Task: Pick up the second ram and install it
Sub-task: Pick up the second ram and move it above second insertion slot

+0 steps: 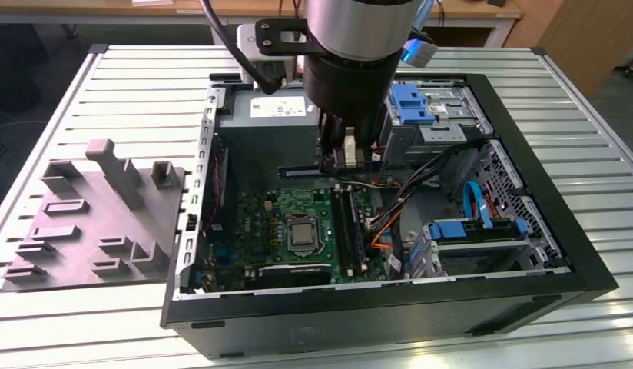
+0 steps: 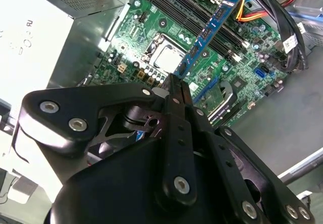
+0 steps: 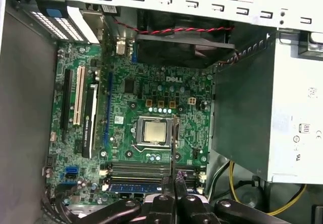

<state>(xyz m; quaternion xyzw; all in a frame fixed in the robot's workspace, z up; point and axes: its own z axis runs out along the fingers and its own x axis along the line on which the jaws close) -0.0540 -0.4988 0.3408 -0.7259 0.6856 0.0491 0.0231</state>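
Note:
My gripper [image 1: 343, 160] hangs inside the open computer case [image 1: 562, 231], above the far edge of the green motherboard [image 1: 280, 211]. It is shut on the second ram [image 1: 299, 171], a thin blue stick that lies level in the exterior view. In the second wrist view the ram [image 2: 208, 31] juts out past the closed fingertips [image 2: 177, 95] and crosses over the black memory slots [image 2: 176, 12]. The first wrist view has it edge-on [image 3: 174, 143], above the gripper [image 3: 174, 186] and over the processor [image 3: 154, 131]. Another blue stick [image 3: 136, 187] sits in a slot.
The grey power supply [image 1: 265, 115] stands close behind the gripper. Orange and black cables [image 1: 399, 207] run beside the slots. Blue drive brackets [image 1: 411, 104] fill the case's far right. A gray holder block [image 1: 91, 215] lies on the slatted table [image 1: 604, 131], left of the case.

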